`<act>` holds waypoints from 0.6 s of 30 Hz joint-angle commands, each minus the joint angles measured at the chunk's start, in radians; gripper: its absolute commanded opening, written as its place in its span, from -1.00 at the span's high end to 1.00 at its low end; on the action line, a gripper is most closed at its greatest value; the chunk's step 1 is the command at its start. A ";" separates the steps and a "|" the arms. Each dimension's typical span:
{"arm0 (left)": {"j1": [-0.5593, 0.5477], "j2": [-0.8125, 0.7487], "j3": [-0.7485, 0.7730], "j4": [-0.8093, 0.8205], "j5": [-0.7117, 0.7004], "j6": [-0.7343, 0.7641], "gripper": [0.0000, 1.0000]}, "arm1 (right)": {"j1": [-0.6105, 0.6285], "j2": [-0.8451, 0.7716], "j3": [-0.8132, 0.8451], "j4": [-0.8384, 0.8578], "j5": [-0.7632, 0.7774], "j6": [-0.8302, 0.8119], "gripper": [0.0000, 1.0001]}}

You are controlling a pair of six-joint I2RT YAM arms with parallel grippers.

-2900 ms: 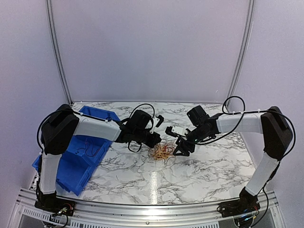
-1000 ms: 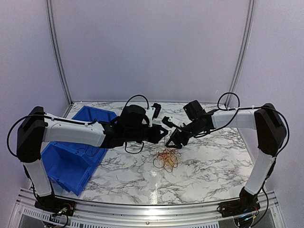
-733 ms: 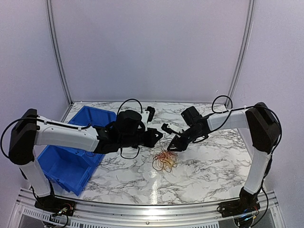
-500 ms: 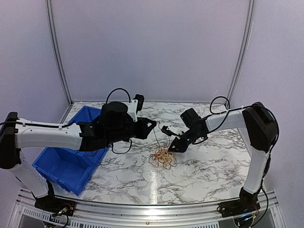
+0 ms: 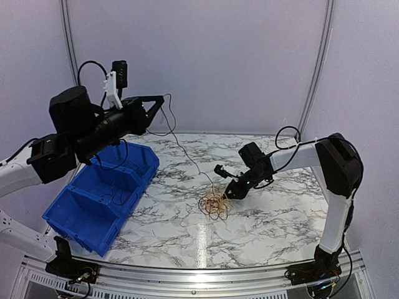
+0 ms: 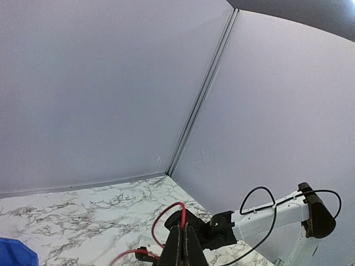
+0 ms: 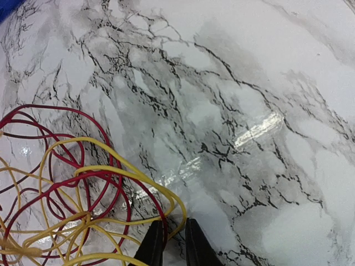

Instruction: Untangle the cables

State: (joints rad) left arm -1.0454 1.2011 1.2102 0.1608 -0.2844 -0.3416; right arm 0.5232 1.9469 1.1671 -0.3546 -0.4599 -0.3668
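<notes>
White marble-patterned tabletop (image 5: 280,218), boxed in by plain pale lilac walls (image 5: 199,62), carries a loose tangle of hair-thin red and yellow cables (image 5: 215,202) near its middle. A blue plastic bin (image 5: 93,193) with open compartments sits at the table's left edge, well apart from the tangle.

High above that bin, the left gripper (image 5: 161,101) points right toward the table's centre, its jaws pressed together on a single thin red cable (image 5: 187,156). The strand slants down through the air from the raised gripper to the tangle below. Seen from the left wrist, the red cable (image 6: 166,213) arcs in a loop out of the closed left gripper (image 6: 180,244), with the white right arm (image 6: 277,213) low on the marble beyond it.

The right arm reaches in low from the table's right side, and the right gripper (image 5: 229,193) is down at the tangle's upper right edge, close to the tabletop. From the right wrist, its two dark fingers (image 7: 152,246) stand nearly together, and the right gripper (image 7: 170,244) is pinched on yellow and red strands that pass between them at the rim of the tangle (image 7: 72,210). The remaining loops lie spread on the marble to the left of the fingers in that view.
</notes>
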 commanded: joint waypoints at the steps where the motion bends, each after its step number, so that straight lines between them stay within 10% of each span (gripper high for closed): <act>1: -0.007 -0.085 -0.017 -0.079 -0.080 0.059 1.00 | -0.014 0.040 0.013 -0.037 0.076 -0.007 0.66; 18: -0.007 0.012 -0.316 0.065 -0.057 -0.100 1.00 | -0.019 -0.242 -0.023 -0.058 0.038 -0.137 0.08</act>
State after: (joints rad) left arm -1.0473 1.1870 0.9283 0.1497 -0.3485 -0.3992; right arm 0.5114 1.8637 1.1511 -0.3950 -0.4095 -0.4404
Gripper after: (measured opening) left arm 0.009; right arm 0.412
